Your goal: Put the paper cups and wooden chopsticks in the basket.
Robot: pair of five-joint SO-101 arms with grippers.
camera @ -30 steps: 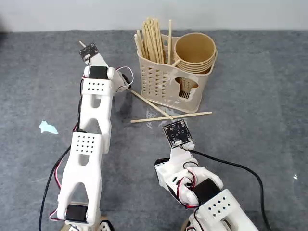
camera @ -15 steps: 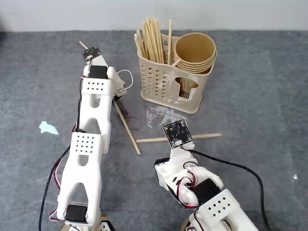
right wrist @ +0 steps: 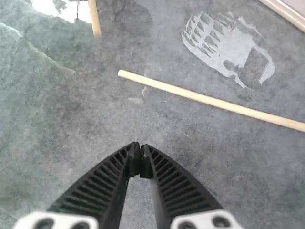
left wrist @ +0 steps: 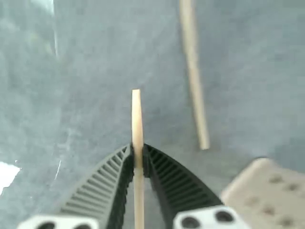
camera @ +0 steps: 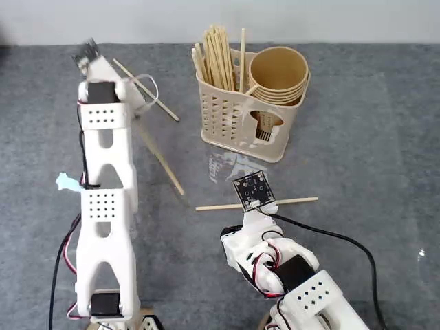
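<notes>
The left gripper (left wrist: 137,151) is clenched on a wooden chopstick (left wrist: 137,119). Its ribbed jaws pinch the stick across its width, so a length pokes out ahead of the tips; held that way, I judge, it can be carried over and dropped end-first among the others. In the high view this arm stands at the far left of the grey mat (camera: 357,172), well left of the basket (camera: 234,120). The right gripper (right wrist: 139,153) is closed on nothing and sits low over the mat near the middle. It is close to a second chopstick (right wrist: 209,101) lying flat, left to right, on the near side of the basket (probably its next pick, though the jaws would have to open first). A third chopstick (camera: 163,161) lies diagonally just right of the left arm. The basket holds a sheaf of chopsticks (camera: 216,58) in its left compartment and the stacked paper cups (camera: 278,69) in its right, so by my reading three sticks remain
</notes>
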